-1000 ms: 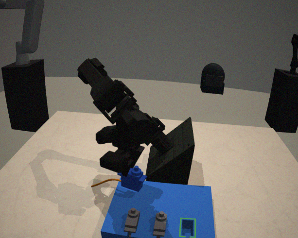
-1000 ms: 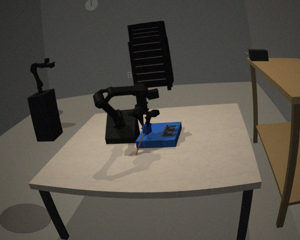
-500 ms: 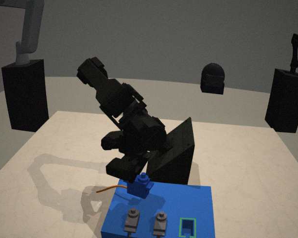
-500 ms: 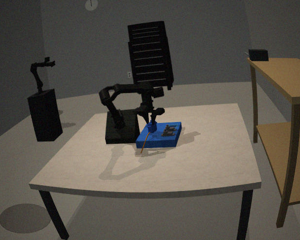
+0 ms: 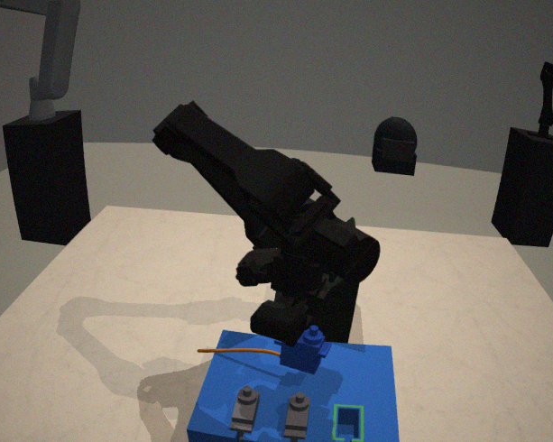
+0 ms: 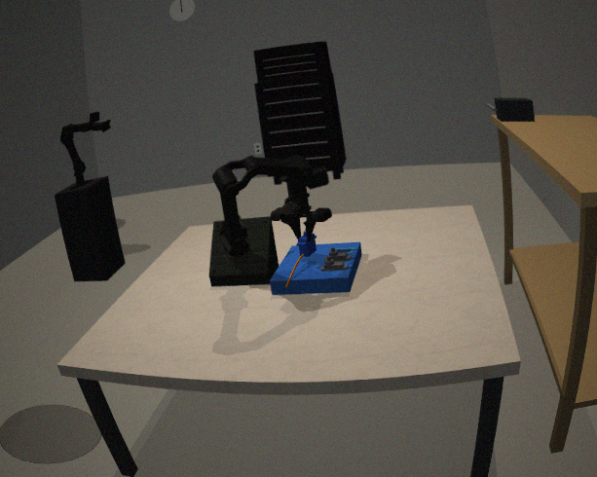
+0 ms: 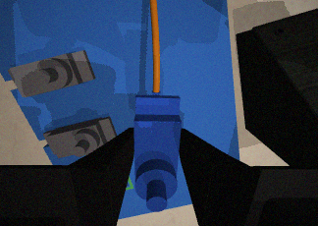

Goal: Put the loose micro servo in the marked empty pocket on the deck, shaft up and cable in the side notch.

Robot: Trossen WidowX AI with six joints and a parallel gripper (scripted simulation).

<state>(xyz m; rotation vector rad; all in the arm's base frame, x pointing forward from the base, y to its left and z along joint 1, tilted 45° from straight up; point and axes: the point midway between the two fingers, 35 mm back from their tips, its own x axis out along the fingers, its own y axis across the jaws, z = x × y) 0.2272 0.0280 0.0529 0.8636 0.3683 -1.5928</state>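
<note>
We see our gripper (image 7: 158, 148) clamped on the blue micro servo (image 5: 304, 351), its two dark fingers pressing the body from either side in the wrist view. The servo hangs above the blue deck (image 5: 362, 375), over the part nearer the arm's base, with its output shaft (image 5: 313, 331) pointing up and slightly tilted. Its orange cable (image 5: 238, 350) trails away from the body, out past the deck's edge over the desk (image 5: 457, 308). The green-outlined pocket (image 5: 347, 420) lies well apart from the servo, at the deck's far edge beside two grey servos (image 5: 245, 408) already seated there.
</note>
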